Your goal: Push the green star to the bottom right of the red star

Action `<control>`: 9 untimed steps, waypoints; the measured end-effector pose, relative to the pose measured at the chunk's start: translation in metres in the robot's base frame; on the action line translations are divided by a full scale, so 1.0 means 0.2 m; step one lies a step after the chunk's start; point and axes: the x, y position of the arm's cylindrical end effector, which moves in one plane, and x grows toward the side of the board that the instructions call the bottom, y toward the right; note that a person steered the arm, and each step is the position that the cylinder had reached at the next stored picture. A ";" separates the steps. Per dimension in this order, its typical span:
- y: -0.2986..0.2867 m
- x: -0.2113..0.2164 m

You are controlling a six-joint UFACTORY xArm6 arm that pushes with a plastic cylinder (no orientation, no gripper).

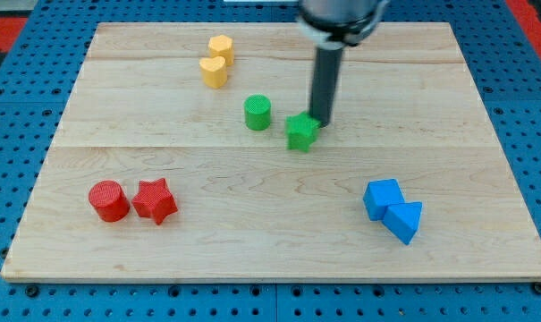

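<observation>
The green star (300,131) lies near the middle of the wooden board. My tip (321,120) stands right at its upper right edge, touching or almost touching it. The red star (155,200) lies at the view's lower left, far from the green star, with a red cylinder (108,200) just to its left.
A green cylinder (257,113) stands just left of the green star. Two yellow blocks (216,62) sit at the view's top. Two blue blocks (393,209) lie at the lower right. The board (270,250) rests on a blue pegboard.
</observation>
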 end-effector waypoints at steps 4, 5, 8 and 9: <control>-0.39 0.22; -0.53 0.13; -0.19 0.32; -0.11 0.39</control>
